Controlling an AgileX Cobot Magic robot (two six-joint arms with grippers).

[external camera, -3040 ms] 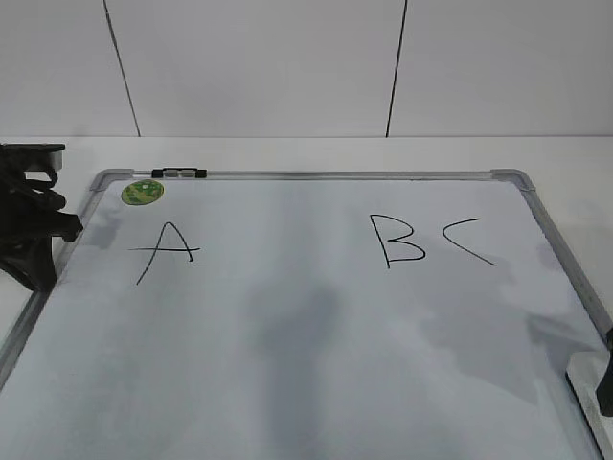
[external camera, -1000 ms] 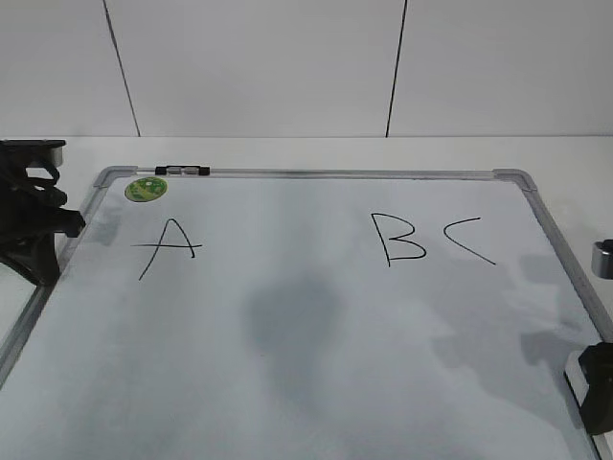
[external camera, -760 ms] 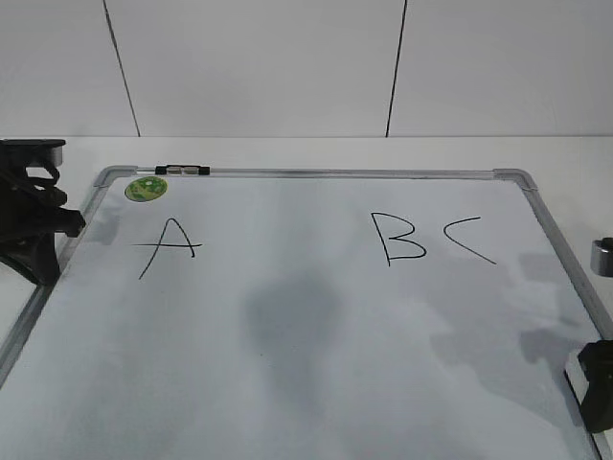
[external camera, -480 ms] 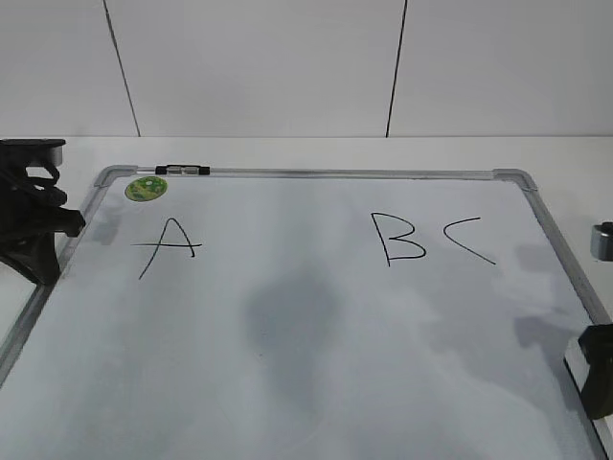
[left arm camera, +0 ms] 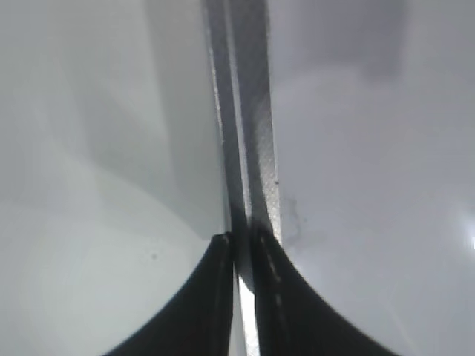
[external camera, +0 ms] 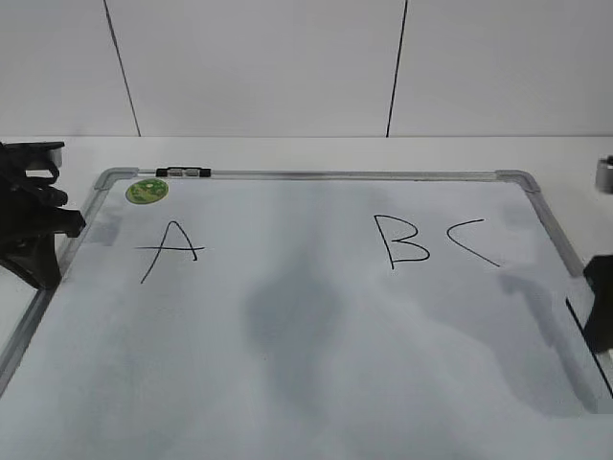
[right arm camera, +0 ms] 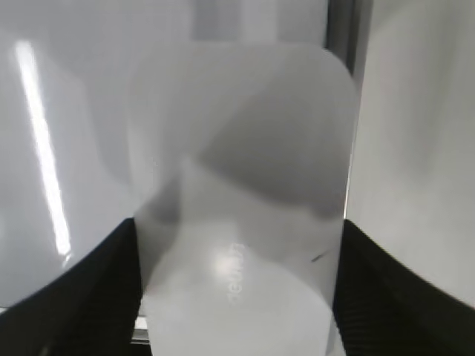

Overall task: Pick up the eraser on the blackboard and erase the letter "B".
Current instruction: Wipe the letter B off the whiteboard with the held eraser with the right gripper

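My right jaws [right arm camera: 237, 297] clamp the eraser [right arm camera: 241, 200], one on each side of it. My left jaws [left arm camera: 241, 259] sit nearly together, the blackboard [left arm camera: 249, 111] frame running straight ahead between them

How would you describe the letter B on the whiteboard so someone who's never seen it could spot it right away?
Start at the large white dry-erase board with a silver-grey metal frame lying flat on the table. Three thin black marker letters run across its upper half, and the angular capital letter B is right of centre. It stands close beside the open-angled C and far from the A, and it alone has two closed loops.
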